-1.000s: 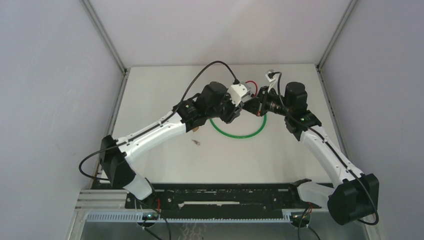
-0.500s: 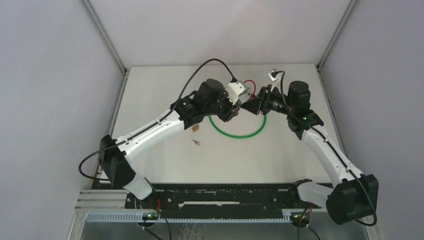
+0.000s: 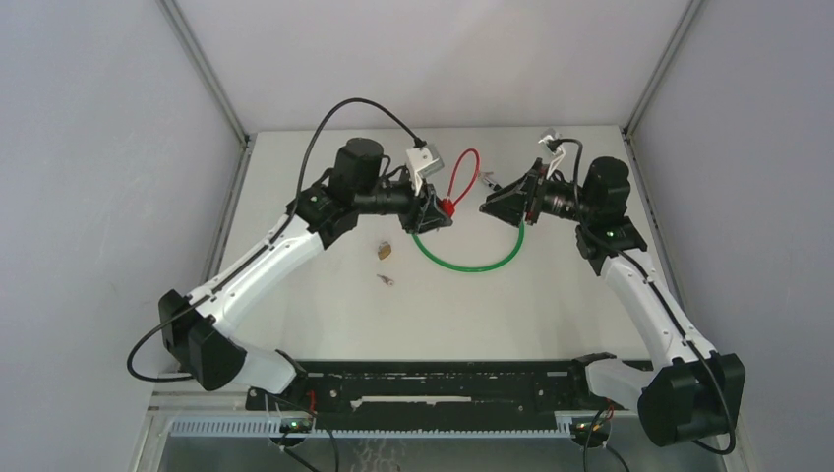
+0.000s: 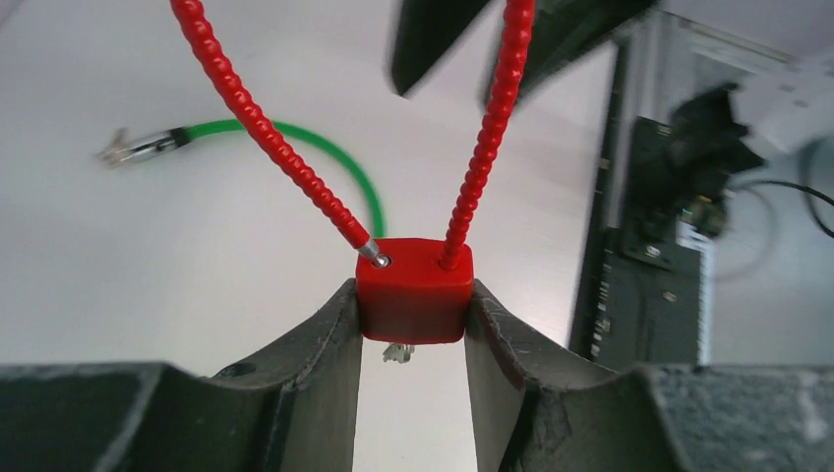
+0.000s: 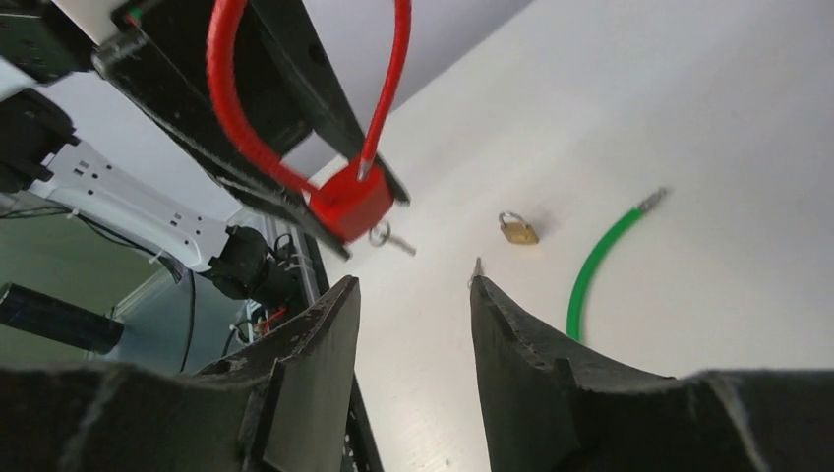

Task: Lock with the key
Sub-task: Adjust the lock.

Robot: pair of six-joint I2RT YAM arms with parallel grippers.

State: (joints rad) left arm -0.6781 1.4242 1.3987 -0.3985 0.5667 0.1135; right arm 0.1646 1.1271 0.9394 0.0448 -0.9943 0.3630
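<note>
The left gripper [image 3: 436,209] pinches a small red plastic block-shaped cable lock [image 4: 413,293] by its flat sides, just above centre in the overhead view and held off the matte white table [image 3: 551,295]. Its ribbed, beaded red cable shackle [image 4: 266,138] rises in a loop, and both ends meet the top face of the block, one of them showing a bare metal tip. A small silver key [image 5: 388,236] hangs from the underside of the block. The right gripper [image 5: 413,285] faces the lock from the right with its dark, grainy fingers [image 5: 521,383] spread and nothing between them. Compared with a second ago, when I had both wrists bunched together at mid-frame, the two arms have drawn apart: the left has swung back toward the upper left carrying the lock, and the red loop now stands open to view between the grippers. On the table I count one smooth green cable [image 3: 472,264] curved in an arc with a metal end, one small brass padlock [image 3: 384,252] and one loose little key [image 3: 387,280] just below it. That makes three locks, counting the green cable, and three keys, counting the one at its metal end.
</note>
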